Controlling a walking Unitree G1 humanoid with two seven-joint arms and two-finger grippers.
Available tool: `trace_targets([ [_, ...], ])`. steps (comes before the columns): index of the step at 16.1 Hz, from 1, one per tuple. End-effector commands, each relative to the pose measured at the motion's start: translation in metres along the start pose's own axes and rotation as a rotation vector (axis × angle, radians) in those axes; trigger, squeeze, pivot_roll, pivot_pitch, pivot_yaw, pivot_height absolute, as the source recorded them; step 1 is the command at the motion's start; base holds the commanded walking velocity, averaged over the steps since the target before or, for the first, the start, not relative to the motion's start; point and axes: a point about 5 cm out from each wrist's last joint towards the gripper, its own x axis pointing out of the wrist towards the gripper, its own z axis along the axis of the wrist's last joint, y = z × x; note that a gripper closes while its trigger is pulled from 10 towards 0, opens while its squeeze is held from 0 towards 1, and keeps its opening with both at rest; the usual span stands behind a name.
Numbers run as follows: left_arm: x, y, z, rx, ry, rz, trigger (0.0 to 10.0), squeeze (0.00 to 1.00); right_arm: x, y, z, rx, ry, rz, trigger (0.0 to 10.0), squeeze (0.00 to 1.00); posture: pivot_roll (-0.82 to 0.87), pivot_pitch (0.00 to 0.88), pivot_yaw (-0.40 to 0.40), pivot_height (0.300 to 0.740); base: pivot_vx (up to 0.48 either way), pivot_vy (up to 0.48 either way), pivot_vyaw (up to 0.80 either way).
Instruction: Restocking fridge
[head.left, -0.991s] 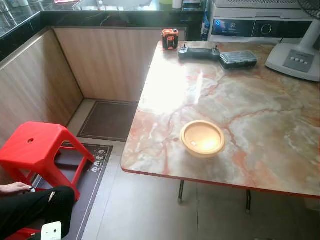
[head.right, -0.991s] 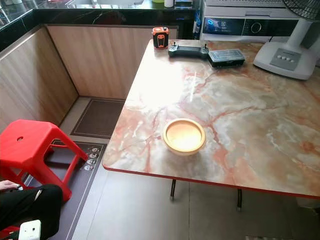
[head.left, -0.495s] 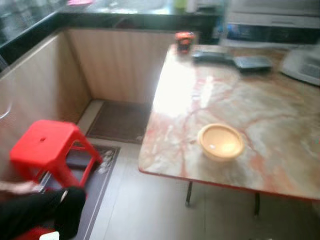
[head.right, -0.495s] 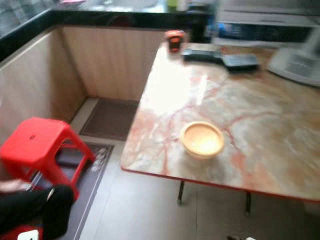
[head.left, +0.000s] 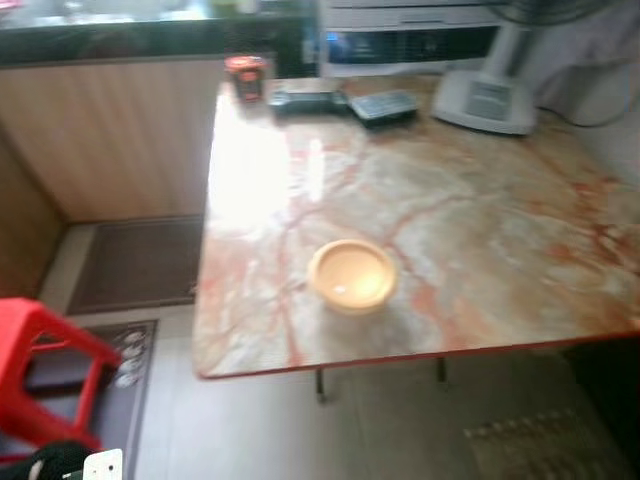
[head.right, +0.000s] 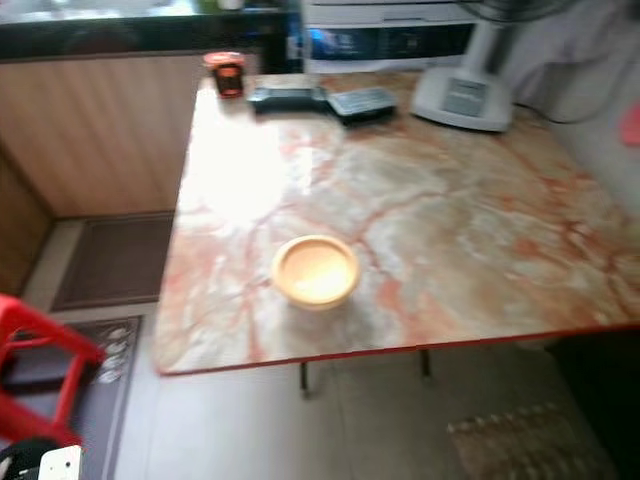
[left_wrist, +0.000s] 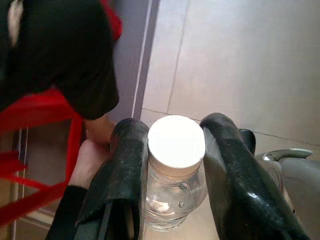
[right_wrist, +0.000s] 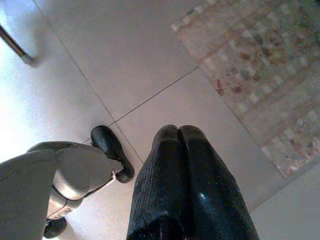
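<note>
A clear bottle with a white screw cap (left_wrist: 175, 144) stands upright between the two black fingers of my left gripper (left_wrist: 175, 125), which is shut on its neck just below the cap. The arm hangs low over the grey floor tiles. Close beside that gripper are a person's hand (left_wrist: 91, 156) and a black-clad leg (left_wrist: 55, 50). My right gripper (right_wrist: 180, 131) hangs over the floor with its fingers pressed together and nothing between them.
A marble-patterned table (head.left: 480, 200) stands ahead with a yellow bowl (head.left: 350, 275) near its front edge. An orange device (head.left: 245, 75), a controller (head.left: 307, 100), a black case (head.left: 383, 105) and a fan base (head.left: 485, 100) sit at the back. A red stool (head.left: 40, 370) is left, a mat (head.left: 530, 445) lower right.
The whole picture has shifted left, so the camera has turned to the right. The stool and seated person now sit at the left edge. Nothing on the table has moved.
</note>
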Motion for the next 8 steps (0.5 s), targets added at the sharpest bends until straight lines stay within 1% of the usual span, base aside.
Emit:
trace_targets([
  [1, -0.0014, 0.0006, -0.0095, 0.008, 0.039, 0.0, 10.0, 0.0, -0.0012, -0.0039, -0.0036, -0.005, 0.02, -0.009, 10.0, 0.0, 0.04, 0.064, 0.005, 0.74, 0.0, 0.0, -0.79],
  [2, -0.0016, 0.0003, -0.0109, 0.015, 0.045, 0.002, 10.0, 0.0, -0.0012, -0.0038, -0.0036, -0.007, 0.021, -0.008, 10.0, 0.0, 0.04, 0.064, 0.005, 0.74, 0.0, 0.0, -0.79],
  [3, -0.0019, 0.0009, -0.0123, 0.036, 0.049, 0.012, 10.0, 0.0, -0.0012, -0.0036, -0.0037, -0.007, 0.021, -0.007, 10.0, 0.0, 0.04, 0.065, 0.006, 0.74, 0.0, -0.311, -0.79],
  [4, -0.0022, 0.0022, -0.0138, 0.066, 0.055, 0.026, 10.0, 0.0, -0.0012, -0.0033, -0.0039, -0.005, 0.022, -0.007, 10.0, 0.0, 0.04, 0.066, 0.006, 0.74, 0.0, -0.48, -0.79],
  [5, -0.0023, 0.0023, -0.0143, 0.067, 0.058, 0.027, 10.0, 0.0, -0.0012, -0.0033, -0.004, -0.005, 0.022, -0.006, 10.0, 0.0, 0.04, 0.066, 0.007, 0.74, 0.0, -0.48, -0.79],
  [8, -0.0027, -0.0007, -0.0162, 0.063, 0.062, 0.011, 10.0, 0.0, -0.0013, -0.003, -0.0047, -0.006, 0.025, -0.004, 10.0, 0.0, 0.04, 0.068, 0.007, 0.74, 0.0, 0.0, -0.79],
])
